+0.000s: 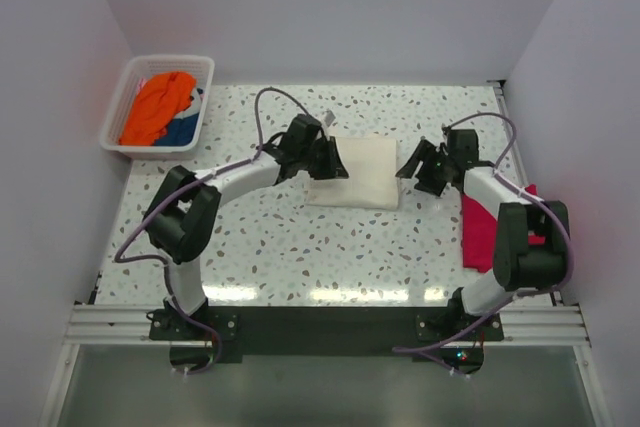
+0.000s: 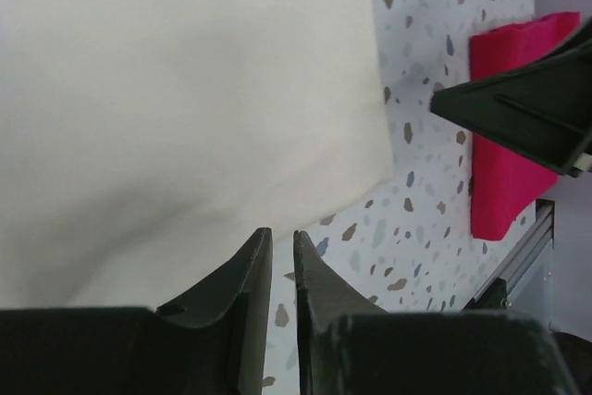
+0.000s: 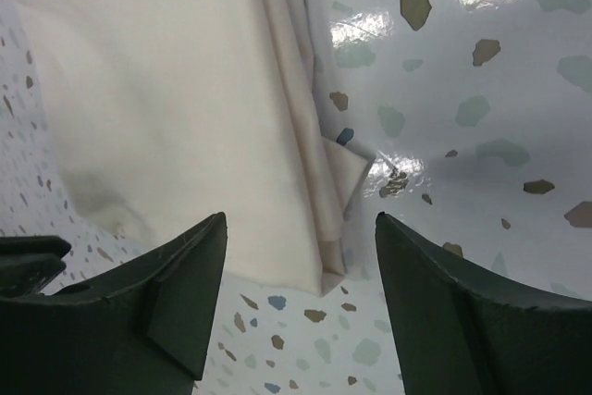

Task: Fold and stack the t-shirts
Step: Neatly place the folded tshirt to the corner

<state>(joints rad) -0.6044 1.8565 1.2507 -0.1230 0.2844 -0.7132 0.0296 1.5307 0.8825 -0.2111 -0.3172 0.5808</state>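
**Cream shirt folded at mid-table, 2 grippers at its sides**

A cream cotton t-shirt folded into a rectangle [image 1: 352, 172] lies on the speckled terrazzo table [image 1: 300, 247], midway between the left and right edges and nearer the far edge than the near one.

The left gripper [image 1: 335, 162] sits at the shirt's left side. In the left wrist view its fingers [image 2: 254, 270] are drawn almost together, with only a thin slit between them and no cloth seen in it.

The right gripper [image 1: 410, 165] is just off the shirt's right side. Its fingers [image 3: 185, 275] are spread wide, and the shirt's layered corner shows in the gap between them without touching either one.

A red folded t-shirt [image 1: 483, 232] lies flat against the right edge, beside the right arm.

A white plastic slotted basket [image 1: 120, 107] stands in the far-left corner. It holds 1 crumpled orange garment [image 1: 160, 107] on top of a blue garment [image 1: 180, 134].
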